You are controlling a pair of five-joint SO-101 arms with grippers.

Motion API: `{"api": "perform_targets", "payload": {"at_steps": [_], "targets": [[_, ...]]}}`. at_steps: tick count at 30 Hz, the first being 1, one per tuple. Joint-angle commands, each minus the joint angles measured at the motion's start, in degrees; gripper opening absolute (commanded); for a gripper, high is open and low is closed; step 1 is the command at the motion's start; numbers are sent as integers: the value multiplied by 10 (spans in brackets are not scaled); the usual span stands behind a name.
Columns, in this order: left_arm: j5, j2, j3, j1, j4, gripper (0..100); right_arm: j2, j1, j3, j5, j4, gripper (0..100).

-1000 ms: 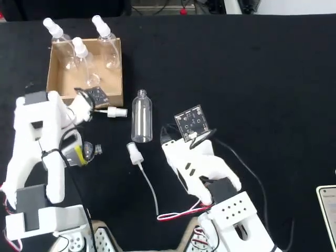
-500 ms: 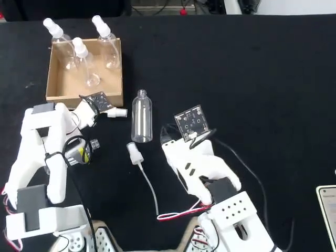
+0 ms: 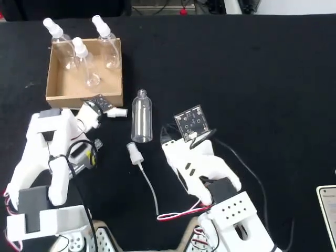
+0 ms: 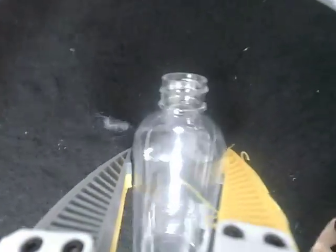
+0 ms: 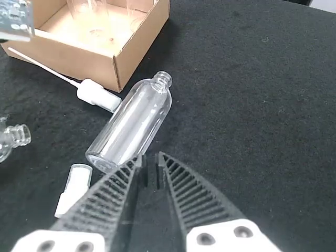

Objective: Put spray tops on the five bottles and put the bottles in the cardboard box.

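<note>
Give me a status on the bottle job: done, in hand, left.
Done: three capped bottles stand in the cardboard box. In hand: the left end effector is closing on an uncapped bottle. Left: cap it and the second uncapped bottle lying beside the box, using the loose spray top by the box and the other spray top, then box both.

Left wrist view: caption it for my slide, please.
Left gripper closing on an uncapped clear bottle, black table behind.
</note>
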Motion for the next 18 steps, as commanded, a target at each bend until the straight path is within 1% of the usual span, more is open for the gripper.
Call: {"api": "perform_targets", "payload": {"at_steps": [1,4,7,11,18], "targets": [[36,-25,-5,18,-18,122,-7,9,-10,7,-18,42],[67,-40,-34,18,19,81,-7,9,-10,7,-18,42],[110,-62,-67,15,56,80,-7,9,-10,7,-18,42],[184,-74,-100,13,81,80,-7,9,-10,7,-18,42],[299,-81,-108,16,99,80,-7,8,-10,7,-18,42]]}}
